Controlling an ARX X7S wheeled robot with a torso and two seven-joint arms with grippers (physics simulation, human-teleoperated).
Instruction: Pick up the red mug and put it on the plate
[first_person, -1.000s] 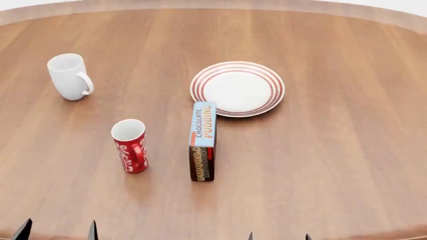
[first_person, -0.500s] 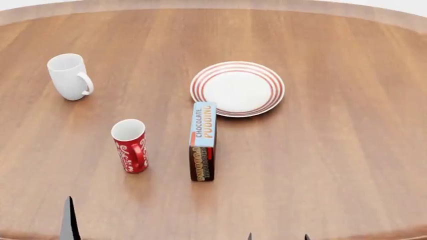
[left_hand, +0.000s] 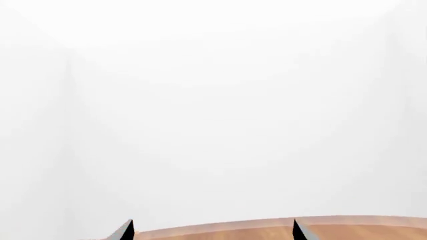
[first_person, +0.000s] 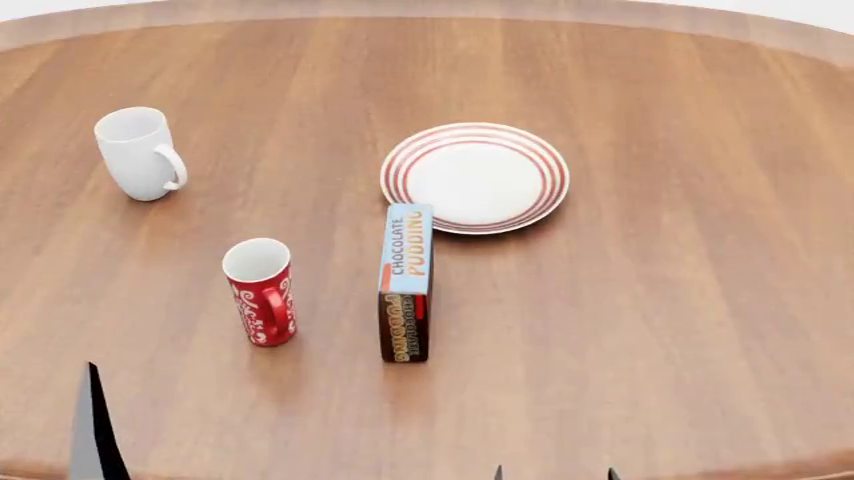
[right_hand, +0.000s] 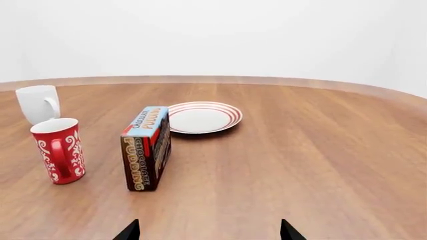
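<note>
My left end effector (left_hand: 212, 231), tips apart, should approach the red mug (first_person: 260, 291) body-side, clear of the pudding box (first_person: 406, 281); right end effector (right_hand: 209, 230) also apart.

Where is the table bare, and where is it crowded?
Bare: everything right of the plate and pudding box, plus the stretch between white mug and plate. Crowded: red mug, box and plate sit close together.

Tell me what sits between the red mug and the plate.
The chocolate pudding box stands upright between the red mug and the plate, its far end nearly at the plate's near rim. Nothing else does.
</note>
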